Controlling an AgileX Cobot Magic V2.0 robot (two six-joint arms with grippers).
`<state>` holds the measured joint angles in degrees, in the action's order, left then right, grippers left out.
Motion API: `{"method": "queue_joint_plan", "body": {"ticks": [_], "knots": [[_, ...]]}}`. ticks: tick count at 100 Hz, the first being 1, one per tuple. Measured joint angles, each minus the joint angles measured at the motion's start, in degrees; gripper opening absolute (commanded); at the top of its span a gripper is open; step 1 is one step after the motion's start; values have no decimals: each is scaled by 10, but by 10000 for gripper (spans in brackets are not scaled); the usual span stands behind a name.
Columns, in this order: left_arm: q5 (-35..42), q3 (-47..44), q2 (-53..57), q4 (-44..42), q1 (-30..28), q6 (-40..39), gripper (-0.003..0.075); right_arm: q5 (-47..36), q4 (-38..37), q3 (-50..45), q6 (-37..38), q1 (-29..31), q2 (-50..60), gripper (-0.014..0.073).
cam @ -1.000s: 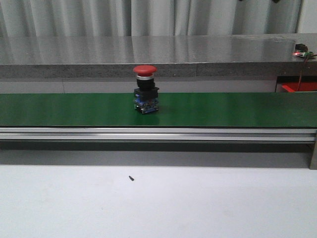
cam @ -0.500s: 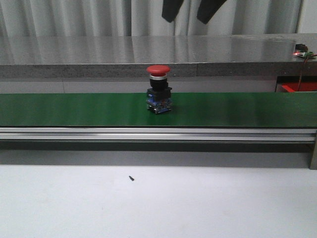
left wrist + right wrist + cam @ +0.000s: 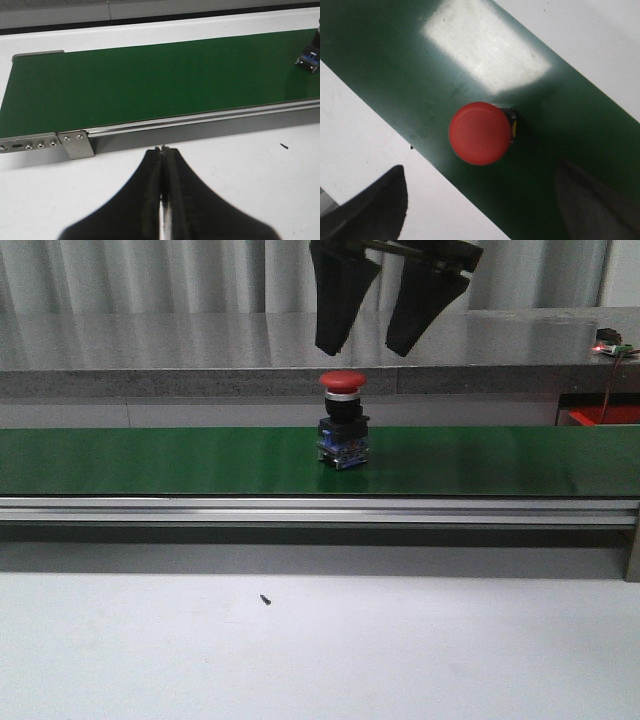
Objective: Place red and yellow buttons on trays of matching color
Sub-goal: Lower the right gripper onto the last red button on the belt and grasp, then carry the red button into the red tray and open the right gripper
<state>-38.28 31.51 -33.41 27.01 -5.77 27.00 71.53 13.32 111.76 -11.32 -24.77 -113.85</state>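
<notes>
A red button (image 3: 344, 381) with a black and blue base stands upright on the green conveyor belt (image 3: 150, 460), near its middle. My right gripper (image 3: 363, 350) hangs open just above it, a little to its right, its two dark fingers apart and touching nothing. In the right wrist view the red button (image 3: 480, 133) shows from above between the spread fingers (image 3: 375, 205). My left gripper (image 3: 162, 148) is shut and empty over the white table, near the belt's left end. A strip of red tray (image 3: 603, 417) shows at the far right. No yellow button or yellow tray is in view.
A grey counter (image 3: 200, 340) runs behind the belt, with a small lit circuit board (image 3: 610, 344) at its right end. The belt's aluminium rail (image 3: 300, 508) fronts the white table (image 3: 400, 650). A tiny black screw (image 3: 265, 599) lies on the table.
The red button has travelled rightward on the belt. My right gripper has come down into view from above, open, and now hangs over it.
</notes>
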Motion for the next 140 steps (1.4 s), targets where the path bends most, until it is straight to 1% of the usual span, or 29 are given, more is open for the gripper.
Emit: {"method": "queue_joint_plan", "body": {"ticks": [40, 49, 56, 66, 73, 78, 83, 103, 119, 129, 140], "knots": [[0, 0, 0, 0, 0, 0, -20, -3, 2, 0, 0, 0, -67, 598], [0, 0, 0, 0, 0, 0, -20, -3, 2, 0, 0, 0, -79, 580], [0, 0, 0, 0, 0, 0, -20, -5, 3, 0, 0, 0, -85, 516], [0, 0, 0, 0, 0, 0, -20, -8, 3, 0, 0, 0, -87, 360], [0, 0, 0, 0, 0, 0, -20, -8, 3, 0, 0, 0, -87, 270], [0, 0, 0, 0, 0, 0, -20, -8, 3, 0, 0, 0, -87, 227], [0, 0, 0, 0, 0, 0, -20, -8, 3, 0, 0, 0, -87, 202], [0, 0, 0, 0, 0, 0, -20, -8, 2, 0, 0, 0, -84, 192], [0, 0, 0, 0, 0, 0, -20, -14, -24, -1, 0, 4, -52, 192], [0, 0, 0, 0, 0, 0, -20, -18, -36, -1, 0, 24, -21, 192], [0, 0, 0, 0, 0, 0, -20, -18, -41, -1, 0, 64, 10, 192]]}}
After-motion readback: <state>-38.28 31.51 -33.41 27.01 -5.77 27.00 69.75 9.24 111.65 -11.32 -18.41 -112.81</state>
